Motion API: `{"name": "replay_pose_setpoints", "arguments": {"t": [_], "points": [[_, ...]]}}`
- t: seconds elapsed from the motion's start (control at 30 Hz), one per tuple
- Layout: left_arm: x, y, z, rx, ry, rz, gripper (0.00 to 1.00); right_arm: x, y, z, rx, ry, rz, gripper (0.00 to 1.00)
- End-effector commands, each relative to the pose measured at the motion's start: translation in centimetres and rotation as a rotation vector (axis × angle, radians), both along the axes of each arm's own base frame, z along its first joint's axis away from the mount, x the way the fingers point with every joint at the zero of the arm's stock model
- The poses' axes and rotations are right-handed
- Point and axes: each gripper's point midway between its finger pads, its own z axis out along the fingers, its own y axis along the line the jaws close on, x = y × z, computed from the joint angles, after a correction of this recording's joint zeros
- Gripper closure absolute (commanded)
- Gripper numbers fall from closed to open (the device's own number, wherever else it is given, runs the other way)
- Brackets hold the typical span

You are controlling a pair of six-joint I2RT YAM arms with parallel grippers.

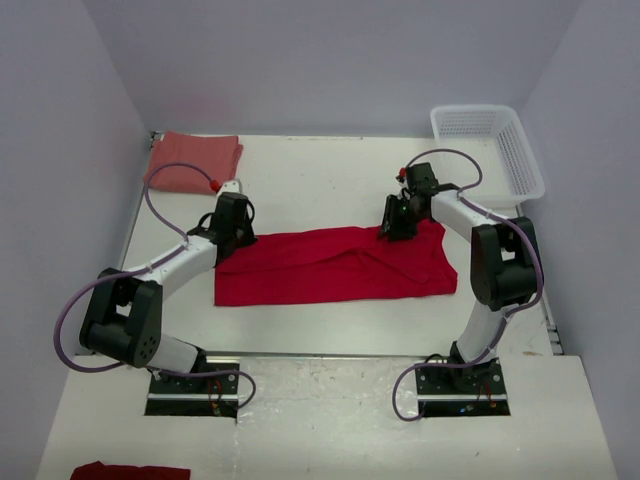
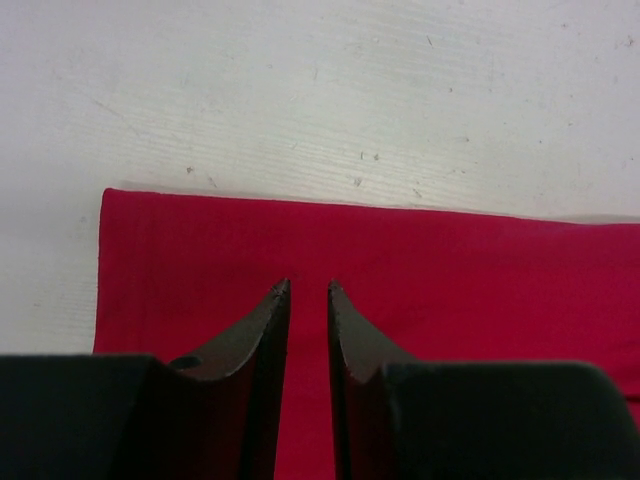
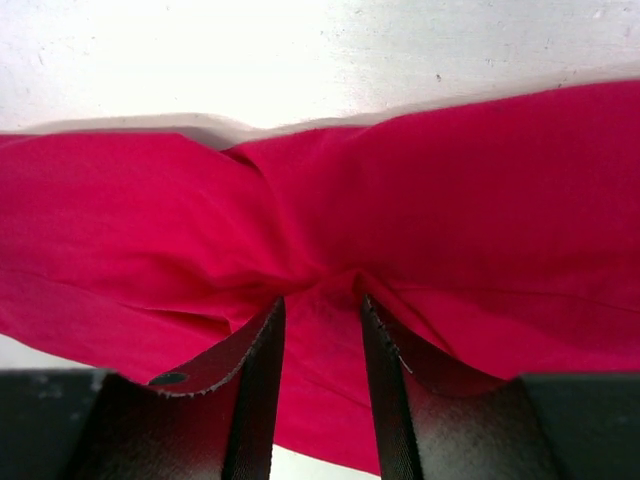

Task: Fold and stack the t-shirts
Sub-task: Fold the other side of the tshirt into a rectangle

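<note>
Table (image 1: 330, 170): a flat white surface, faintly scratched, is lying under both claws and carrying everything below.
Bright red t-shirt (image 1: 330, 268): soft plain cloth, folded into a long band, is lying between the two claws. Its long axis is running left to right, from the left claw to the right claw. The far edge is looking straight beside the left claw and rumpled at the right claw.
Right arm (image 1: 500, 262): white links with black joints are rising from the base, then bending forward and inward to the shirt's far right corner.
Left arm (image 1: 160, 272): it is staying low, reaching forward and inward to the shirt's far left corner.
Basket (image 1: 527, 160): white plastic lattice, rectangular, is sitting well beyond and outward of the right claw.
Salmon-red t-shirt (image 1: 192, 160): paler cloth, folded into a compact pad, is resting beyond and outward of the left claw.
Dark red cloth (image 1: 128, 470): it is lying far behind the left claw, at the near edge.
Right gripper (image 3: 322, 300): dark tapered fingers (image 3: 250, 350) are closing on the bright red cloth, creases converging on the tips.
Left gripper (image 2: 309, 288): fingers are standing narrowly apart over flat red cloth; they are not pinching it.
</note>
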Motion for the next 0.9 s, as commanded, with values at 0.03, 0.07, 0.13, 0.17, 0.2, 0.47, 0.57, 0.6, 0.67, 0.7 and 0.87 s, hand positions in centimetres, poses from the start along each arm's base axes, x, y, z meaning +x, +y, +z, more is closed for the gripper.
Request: {"name": "replay_pose_setpoints", "arguments": {"t": [0.03, 0.07, 0.13, 0.17, 0.2, 0.47, 0.57, 0.6, 0.67, 0.7, 0.87], "points": [[1.7, -0.5, 2.0, -0.002, -0.070, -0.022, 0.77, -0.2, 0.3, 0.1, 0.003, -0.012, 0.017, 0.63], [1.7, -0.5, 1.8, -0.001, -0.066, -0.023, 0.77, -0.2, 0.3, 0.1, 0.005, -0.012, 0.018, 0.64], [1.7, -0.6, 1.8, -0.002, -0.065, -0.026, 0.78, -0.2, 0.2, -0.1, -0.001, -0.008, 0.015, 0.64], [1.7, -0.6, 1.8, -0.002, -0.065, -0.026, 0.78, -0.2, 0.2, -0.2, -0.003, -0.005, 0.014, 0.66], [1.7, -0.6, 1.7, 0.001, -0.062, -0.026, 0.78, -0.2, 0.1, -0.2, -0.005, -0.005, 0.011, 0.67], [1.7, -0.4, 1.7, 0.010, -0.064, -0.023, 0.77, -0.2, 0.3, -0.5, 0.001, 0.000, 0.013, 0.94], [1.7, -0.4, 1.6, 0.012, -0.063, -0.022, 0.77, -0.3, 0.3, -0.2, 0.004, -0.010, 0.011, 1.00], [1.7, -0.3, 1.5, 0.013, -0.060, -0.022, 0.77, -0.2, 0.3, 0.0, 0.001, -0.016, 0.011, 1.00], [1.7, -0.3, 1.4, 0.014, -0.057, -0.022, 0.77, -0.4, 0.4, 0.5, 0.003, -0.031, 0.012, 1.00], [1.6, -0.4, 1.4, 0.012, -0.057, -0.024, 0.77, -0.5, 0.3, 0.7, -0.003, -0.038, 0.008, 1.00], [1.6, -0.4, 1.4, 0.008, -0.058, -0.025, 0.77, -2.6, 1.0, 1.4, -0.014, -0.056, 0.028, 1.00]]}}
